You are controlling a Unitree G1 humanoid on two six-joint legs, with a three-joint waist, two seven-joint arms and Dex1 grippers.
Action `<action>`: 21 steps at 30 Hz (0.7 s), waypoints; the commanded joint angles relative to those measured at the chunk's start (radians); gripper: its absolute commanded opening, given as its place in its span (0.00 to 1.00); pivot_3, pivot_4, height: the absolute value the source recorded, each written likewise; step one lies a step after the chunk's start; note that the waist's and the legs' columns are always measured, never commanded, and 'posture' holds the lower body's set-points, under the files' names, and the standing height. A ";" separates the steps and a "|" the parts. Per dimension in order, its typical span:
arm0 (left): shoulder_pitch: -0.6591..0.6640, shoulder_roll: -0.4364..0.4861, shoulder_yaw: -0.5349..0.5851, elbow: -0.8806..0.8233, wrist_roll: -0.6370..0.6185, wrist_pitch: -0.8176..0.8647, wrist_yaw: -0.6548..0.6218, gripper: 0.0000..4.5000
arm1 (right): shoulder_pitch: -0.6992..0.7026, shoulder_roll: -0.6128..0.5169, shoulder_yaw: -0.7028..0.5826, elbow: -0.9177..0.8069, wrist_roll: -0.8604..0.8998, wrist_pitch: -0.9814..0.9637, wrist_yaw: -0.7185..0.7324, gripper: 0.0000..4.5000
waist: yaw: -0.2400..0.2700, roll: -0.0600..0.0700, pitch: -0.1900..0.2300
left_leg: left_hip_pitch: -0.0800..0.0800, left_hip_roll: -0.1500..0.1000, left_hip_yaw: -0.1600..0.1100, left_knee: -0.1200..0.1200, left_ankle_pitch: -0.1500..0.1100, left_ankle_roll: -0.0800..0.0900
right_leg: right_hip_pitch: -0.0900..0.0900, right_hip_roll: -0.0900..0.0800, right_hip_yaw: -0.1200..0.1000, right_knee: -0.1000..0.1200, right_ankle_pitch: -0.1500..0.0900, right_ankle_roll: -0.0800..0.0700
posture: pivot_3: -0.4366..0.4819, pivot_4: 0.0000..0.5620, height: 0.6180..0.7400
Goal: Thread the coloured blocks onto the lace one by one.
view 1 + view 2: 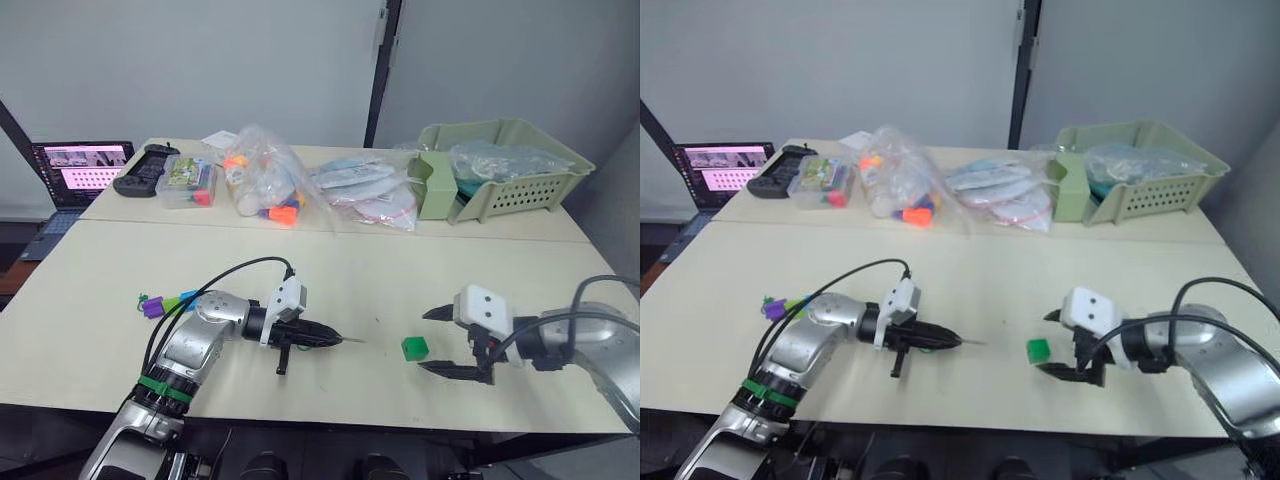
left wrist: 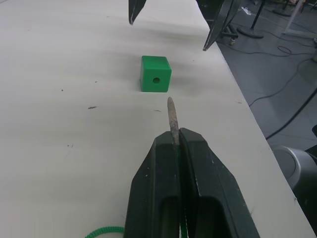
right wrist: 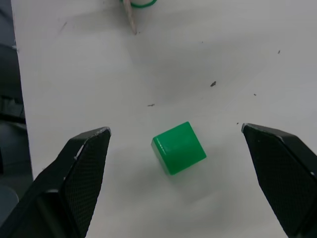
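A green block (image 1: 414, 348) lies on the table near the front edge, its hole facing my left gripper (image 1: 335, 339). That gripper is shut on the lace, whose pale stiff tip (image 2: 172, 116) sticks out from between the fingers and points at the block (image 2: 156, 74) from a short way off. The green string (image 2: 104, 231) trails back under the gripper. My right gripper (image 1: 432, 341) stands open just right of the block, one finger on each side of it (image 3: 179, 147), not touching. A purple block (image 1: 152, 307) with lime and blue ones beside it lies behind my left arm.
At the back of the table stand clear bags of toy pieces (image 1: 265, 185), a pale green basket (image 1: 500, 165), a clear box (image 1: 187, 183), a black controller (image 1: 145, 168) and a laptop (image 1: 80, 170). The table's front edge runs close below both grippers.
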 commanded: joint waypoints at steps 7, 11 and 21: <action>-0.001 -0.015 -0.014 -0.057 0.009 -0.001 0.051 0.00 | -0.186 0.083 0.177 0.234 -0.182 -0.173 0.141 1.00 | 0.000 0.000 0.000 | -0.001 0.000 0.000 0.000 0.000 0.000 | 0.000 0.000 0.000 -0.002 0.001 0.001 | 0.48 0.27 0.94; -0.009 -0.031 -0.035 -0.041 0.021 -0.022 0.052 0.00 | -0.223 0.100 0.219 0.295 -0.244 -0.216 0.170 0.73 | 0.001 0.000 0.000 | -0.001 0.000 0.000 0.001 0.000 0.000 | 0.000 -0.001 0.000 -0.002 0.001 0.001 | 0.48 0.27 0.94; -0.065 -0.113 -0.079 0.052 0.091 -0.107 0.096 0.00 | -0.256 0.150 0.207 0.287 -0.254 -0.139 0.173 0.26 | 0.000 0.000 0.000 | -0.001 0.000 0.000 0.001 0.000 0.000 | 0.000 -0.001 0.000 -0.002 0.001 0.001 | 0.48 0.27 0.94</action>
